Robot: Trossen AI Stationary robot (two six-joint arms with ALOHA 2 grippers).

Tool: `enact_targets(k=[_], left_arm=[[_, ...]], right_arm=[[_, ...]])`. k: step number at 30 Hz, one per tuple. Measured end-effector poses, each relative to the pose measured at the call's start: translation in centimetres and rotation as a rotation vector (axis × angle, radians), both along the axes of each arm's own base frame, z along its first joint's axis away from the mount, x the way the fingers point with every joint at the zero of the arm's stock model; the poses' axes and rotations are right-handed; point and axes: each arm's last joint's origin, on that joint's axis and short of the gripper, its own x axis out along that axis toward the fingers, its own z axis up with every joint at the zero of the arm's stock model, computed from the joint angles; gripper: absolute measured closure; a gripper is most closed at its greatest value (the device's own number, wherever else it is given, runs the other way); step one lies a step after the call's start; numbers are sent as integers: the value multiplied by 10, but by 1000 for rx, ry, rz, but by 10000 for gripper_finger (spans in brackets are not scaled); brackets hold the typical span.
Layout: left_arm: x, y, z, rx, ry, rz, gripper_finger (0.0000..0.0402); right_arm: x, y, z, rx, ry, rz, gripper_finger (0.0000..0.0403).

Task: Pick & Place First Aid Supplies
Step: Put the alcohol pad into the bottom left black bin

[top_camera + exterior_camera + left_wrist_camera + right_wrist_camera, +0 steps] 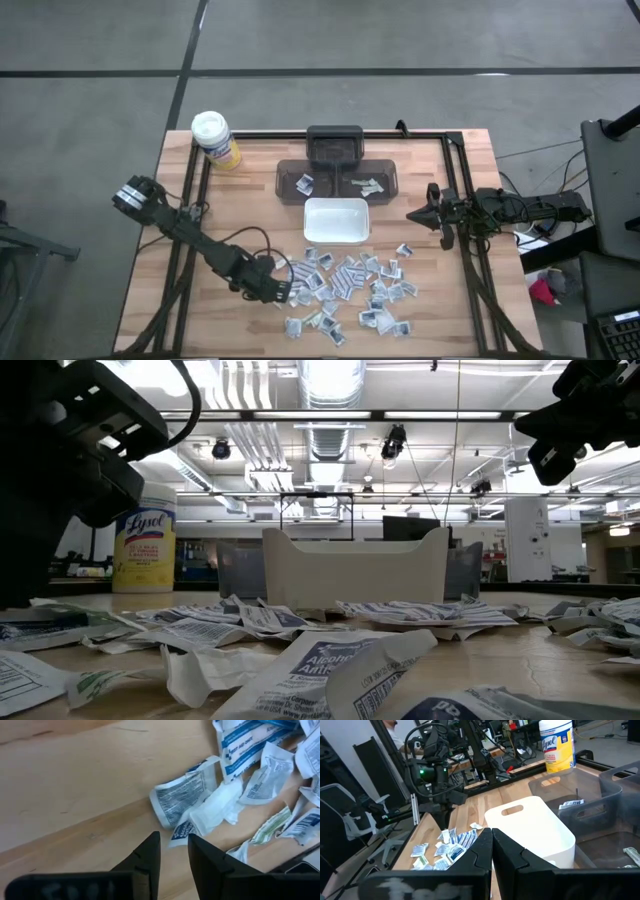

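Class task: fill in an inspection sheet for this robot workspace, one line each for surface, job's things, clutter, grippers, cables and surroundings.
Surface: wooden table.
Job's things: packets heaped near the table's front; a few lie in the grey bin; white tray holds none.
Clutter: yellow wipes canister at the back left corner.
Grippers: left gripper slightly open, low at the heap's edge; right gripper shut, waiting at the right.
Cables: black cable looped on the left arm.
Surroundings: grey floor; equipment right of the table.

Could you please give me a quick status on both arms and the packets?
Left pincer slightly open, low at pile's edge, holding nothing. Right pincer shut, waiting beside white tray. Packets scattered on table. Nothing blocking.
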Motion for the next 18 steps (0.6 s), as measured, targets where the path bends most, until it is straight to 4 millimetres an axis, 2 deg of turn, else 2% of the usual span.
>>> enact_targets(k=[18], left_arm=[[0,-3,0,-36,-14,5,309]], right_arm=[[0,0,0,0,0,0,394]])
